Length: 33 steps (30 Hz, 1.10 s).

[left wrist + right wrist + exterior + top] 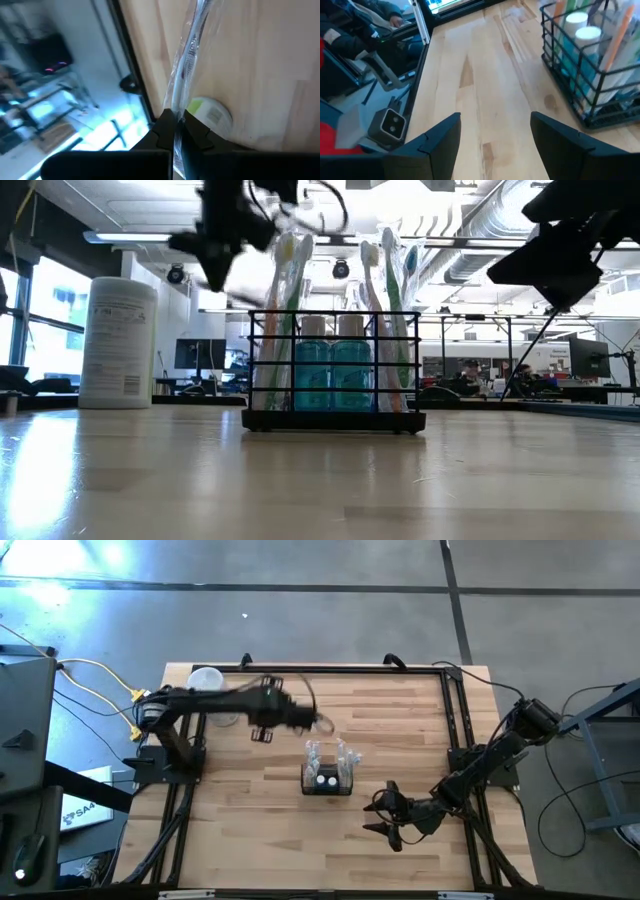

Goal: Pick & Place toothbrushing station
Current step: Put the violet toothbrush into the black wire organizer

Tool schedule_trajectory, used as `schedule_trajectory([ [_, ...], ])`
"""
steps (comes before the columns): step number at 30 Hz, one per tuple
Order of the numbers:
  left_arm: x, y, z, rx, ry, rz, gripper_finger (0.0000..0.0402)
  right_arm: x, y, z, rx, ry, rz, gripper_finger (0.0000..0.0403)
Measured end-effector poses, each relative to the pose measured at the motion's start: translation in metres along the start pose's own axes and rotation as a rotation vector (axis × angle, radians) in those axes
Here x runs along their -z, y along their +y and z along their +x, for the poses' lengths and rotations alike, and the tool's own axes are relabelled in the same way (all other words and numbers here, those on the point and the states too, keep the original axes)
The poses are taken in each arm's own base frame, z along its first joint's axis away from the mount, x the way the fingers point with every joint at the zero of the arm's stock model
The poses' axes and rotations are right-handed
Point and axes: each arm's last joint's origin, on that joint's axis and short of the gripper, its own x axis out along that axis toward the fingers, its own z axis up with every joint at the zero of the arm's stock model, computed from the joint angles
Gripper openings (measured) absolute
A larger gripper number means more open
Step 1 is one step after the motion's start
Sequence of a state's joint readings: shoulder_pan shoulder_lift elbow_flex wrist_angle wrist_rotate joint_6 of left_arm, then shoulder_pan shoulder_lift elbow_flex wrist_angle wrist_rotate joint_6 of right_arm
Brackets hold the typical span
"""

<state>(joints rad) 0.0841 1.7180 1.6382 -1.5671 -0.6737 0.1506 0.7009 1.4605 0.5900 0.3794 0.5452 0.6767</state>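
Observation:
The toothbrushing station [328,778], a black wire holder box, stands on its base near the table's middle. In the low view [333,370] it holds two blue bottles and several wrapped toothbrushes standing upright. My left gripper [310,720] is just beyond the station's far left side, above the table. It is shut on a toothbrush in clear wrap [187,55]. My right gripper [385,820] is open and empty near the table's near right, its fingers apart in its wrist view [495,145], with the station [590,65] ahead of it. My left gripper pinches the wrapped toothbrush by one end [176,107] between its two fingers. The toothbrush sticks out sideways from the fingertips, across the fingers. It is lifted clear of the table.
A tall white cylindrical container [205,678] stands at the table's far left corner; it also shows in the low view [118,342] and beyond my left fingers [210,115]. A black rail [340,670] frames the table. Bare wood lies between the station and my right gripper.

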Motion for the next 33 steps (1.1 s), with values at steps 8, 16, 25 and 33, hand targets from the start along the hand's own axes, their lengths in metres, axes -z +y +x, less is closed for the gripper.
schedule_trajectory([
  [8, 0.023, -0.044, -0.066, -0.105, -0.245, 0.019, 0.0001, -0.005, -0.004, 0.003, 0.012, -0.02, -0.105, 0.0231],
  [16, 0.042, -0.057, -0.099, -0.519, -0.389, -0.035, 0.0001, -0.009, -0.008, 0.006, 0.019, -0.03, -0.145, 0.0231],
  [25, 0.039, -0.095, -0.117, -0.643, -0.436, 0.207, 0.0001, -0.011, -0.009, 0.008, 0.011, -0.03, -0.165, 0.0231],
  [33, 0.022, -0.157, -0.134, -0.866, -0.495, 0.435, 0.0001, -0.018, -0.004, 0.007, -0.028, -0.104, -0.154, 0.0231],
])
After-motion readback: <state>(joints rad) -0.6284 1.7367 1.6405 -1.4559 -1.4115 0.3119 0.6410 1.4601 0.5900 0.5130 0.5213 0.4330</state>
